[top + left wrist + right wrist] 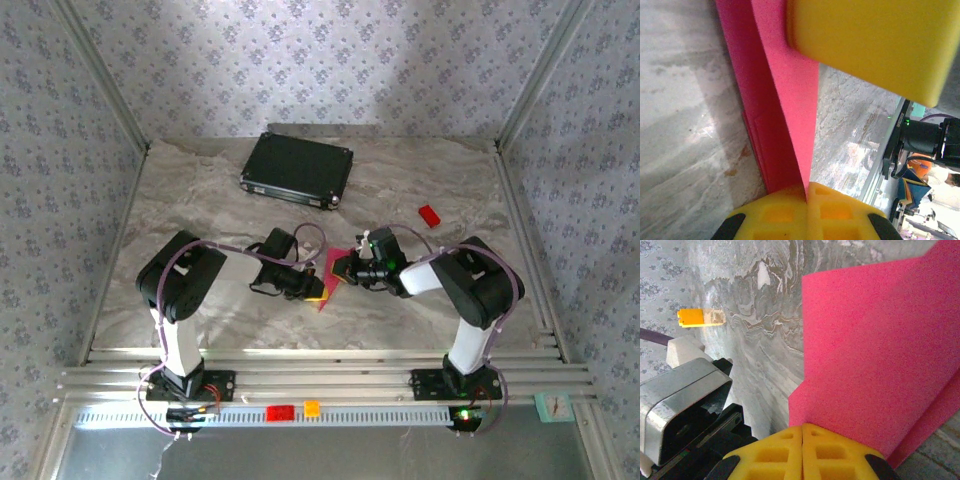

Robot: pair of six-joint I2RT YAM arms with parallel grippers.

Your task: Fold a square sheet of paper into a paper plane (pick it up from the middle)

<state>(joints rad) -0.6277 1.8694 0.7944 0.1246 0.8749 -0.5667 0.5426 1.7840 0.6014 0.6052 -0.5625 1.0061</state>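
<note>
- The thin magenta-pink paper sheet [329, 276], already folded into layers with a pointed lower tip, sits between the two arms over the middle of the marbled grey tabletop [200, 210], somewhat toward its near edge.
- The left gripper [314, 288] has its yellow fingers pressed together on the sheet's left side. In the left wrist view, the left gripper [807, 207] nips a narrow point of the paper [782, 115], which rises edge-on above the tabletop [685, 100].
- The right gripper [345, 268] pinches the sheet from the right. In the right wrist view, the right gripper [802, 442] is clamped on the lower edge of a broad pink panel [875, 350], with a second layer showing at the lower right.
- A flat black rectangular case [297, 169] lies near the far edge, left of centre, well apart from the paper.
- A small red block [429, 215] lies toward the right edge.
- Whether the paper touches the tabletop cannot be told.
</note>
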